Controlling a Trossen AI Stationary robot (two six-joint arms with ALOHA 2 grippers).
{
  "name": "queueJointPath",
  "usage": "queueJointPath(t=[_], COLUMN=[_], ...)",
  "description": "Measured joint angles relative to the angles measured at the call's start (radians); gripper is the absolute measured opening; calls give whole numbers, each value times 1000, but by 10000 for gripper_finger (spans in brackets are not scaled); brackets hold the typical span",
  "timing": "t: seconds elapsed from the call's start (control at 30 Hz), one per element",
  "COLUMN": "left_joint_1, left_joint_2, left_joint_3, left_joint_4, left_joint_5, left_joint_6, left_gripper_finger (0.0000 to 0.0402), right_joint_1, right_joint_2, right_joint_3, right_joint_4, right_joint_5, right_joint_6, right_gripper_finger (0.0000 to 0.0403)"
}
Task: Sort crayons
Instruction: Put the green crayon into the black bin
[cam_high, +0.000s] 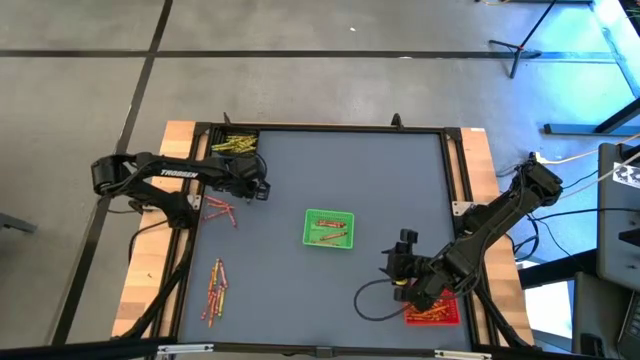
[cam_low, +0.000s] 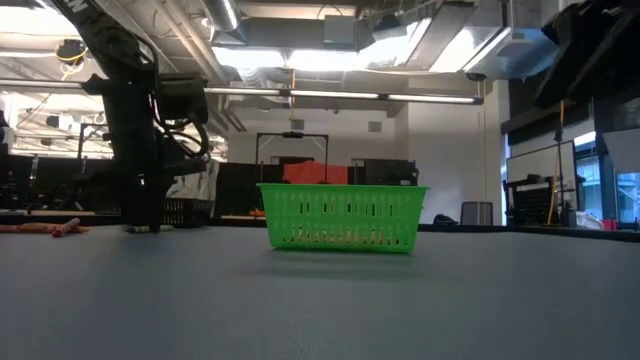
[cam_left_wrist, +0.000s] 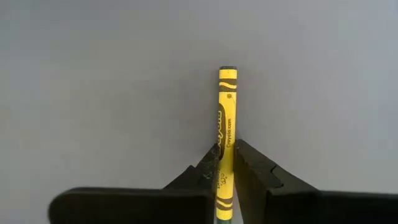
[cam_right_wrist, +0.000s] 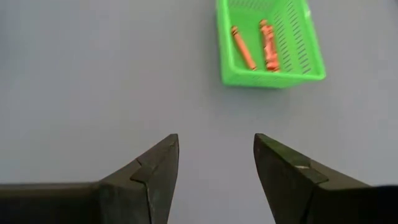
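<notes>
A yellow crayon (cam_left_wrist: 227, 106) lies on the grey table, with my left gripper (cam_left_wrist: 226, 152) shut on it at the table's far left (cam_high: 262, 190). My right gripper (cam_right_wrist: 216, 155) hangs open over the near right of the table (cam_high: 402, 262), with nothing between its fingers. A green tray (cam_high: 328, 228) at the table's middle holds orange crayons (cam_right_wrist: 268, 46). Yellow crayons (cam_high: 232, 145) lie piled at the far left corner. Red crayons (cam_high: 220, 210) lie near my left gripper. Mixed crayons (cam_high: 215, 290) lie at the near left. My left gripper pinches the yellow crayon's two long sides (cam_left_wrist: 227, 140) between its two fingertips, a little past the middle of its length. The fingers come steeply from above and close across the crayon. The crayon lies flat on the table, its free end pointing away from the gripper.
A red tray (cam_high: 440, 315) with crayons sits at the near right corner, partly under my right arm. A black cable (cam_high: 370, 305) loops on the table beside it. Wooden boards (cam_high: 150, 260) and a dark frame edge the table. Bare grey surface lies between the trays.
</notes>
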Motion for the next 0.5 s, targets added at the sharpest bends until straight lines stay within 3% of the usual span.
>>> queueJointPath(t=[0.27,0.5], left_joint_1=[-54,-221], left_joint_2=[-2,-44], left_joint_3=[2,63], left_joint_4=[-6,-3], left_joint_5=[-40,-112], left_joint_6=[26,30], left_gripper_finger=[13,12], right_joint_1=[0,0], right_joint_2=[0,0], right_joint_3=[0,0], right_joint_4=[-1,27], right_joint_5=[-49,-39], right_joint_6=[8,8], right_gripper_finger=[206,206])
